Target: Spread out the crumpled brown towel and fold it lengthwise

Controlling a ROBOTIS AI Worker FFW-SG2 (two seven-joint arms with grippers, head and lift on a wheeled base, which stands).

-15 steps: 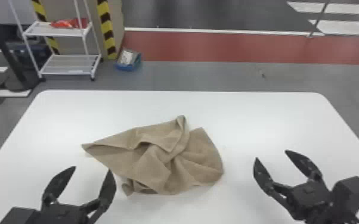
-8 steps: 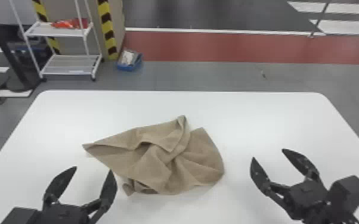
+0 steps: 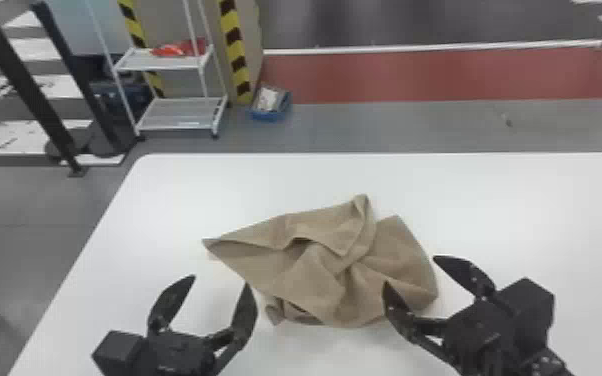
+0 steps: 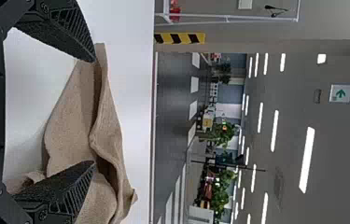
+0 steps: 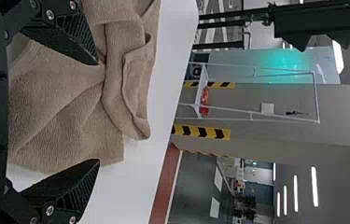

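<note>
Floor (image 3: 415,125) in gray, crossed by a red band (image 3: 415,75), stretches away beyond a white, round-cornered table (image 3: 515,200) where two black robot grippers flank a rumpled cloth. White metal shelving (image 3: 180,120) stands past the table's far edge, on the robot's left, as seen from the room. The brown towel (image 3: 315,280) lies crumpled on the tabletop, its middle bunched in overlapping folds, one corner drawn to a point toward the robot's left and a narrow peak toward the far edge. At its right end, the right gripper (image 3: 410,270) hangs with fingers spread wide and nothing clasped, one fingertip over the cloth and the other just past its edge; whether either touches the fabric, an onlooker cannot tell. Near the towel's left side, the left gripper (image 3: 221,280) also gapes widely, its grasp empty, the inner finger closer to the cloth. On the floor beside the shelving sits a blue bin (image 3: 271,116) with pale contents, while a red item (image 3: 175,50) rests on a shelf.
</note>
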